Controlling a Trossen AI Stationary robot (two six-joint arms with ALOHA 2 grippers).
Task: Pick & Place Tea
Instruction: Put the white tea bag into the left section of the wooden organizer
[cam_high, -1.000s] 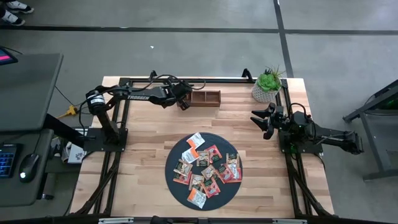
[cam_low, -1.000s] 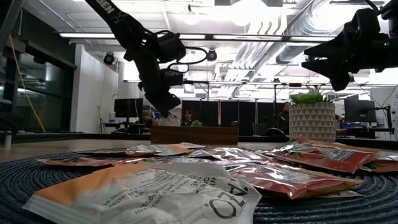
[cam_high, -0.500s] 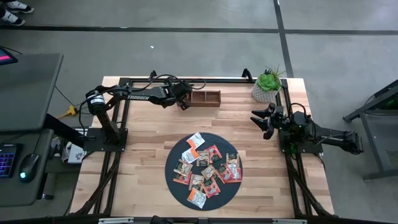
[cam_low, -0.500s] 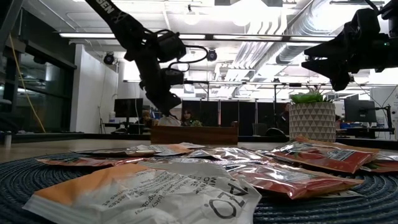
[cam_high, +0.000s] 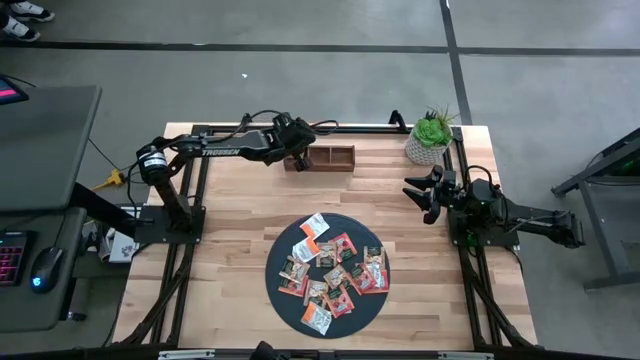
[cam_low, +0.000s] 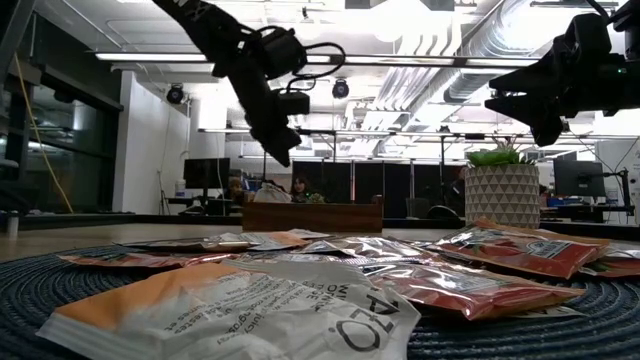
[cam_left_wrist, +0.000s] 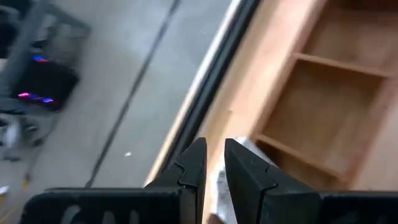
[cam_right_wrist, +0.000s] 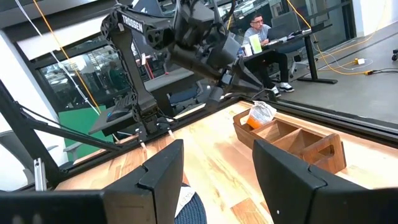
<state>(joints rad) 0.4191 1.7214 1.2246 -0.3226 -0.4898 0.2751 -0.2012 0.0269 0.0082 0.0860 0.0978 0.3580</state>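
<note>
left gripper (cam_high: 300, 147) is parked above the wooden tray (cam_high: 330, 158), fingers nearly closed, nothing held | one tea sachet (cam_right_wrist: 260, 114) is stood in the tray's end slot | right gripper (cam_high: 420, 195) is half open right of the tray | rest of the tea (cam_high: 330, 268) is piled on the mat (cam_high: 283, 248) in front of it

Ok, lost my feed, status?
Left gripper narrowly open above brown wooden tray. Orange-white tea sachet in its end compartment. Right gripper open, idle. Nothing blocking.

Bare table (cam_high: 240, 215) surrounds the sachet-covered mat (cam_high: 283, 299); wooden box (cam_high: 330, 158) and plant (cam_high: 430, 137) line the far edge.
</note>
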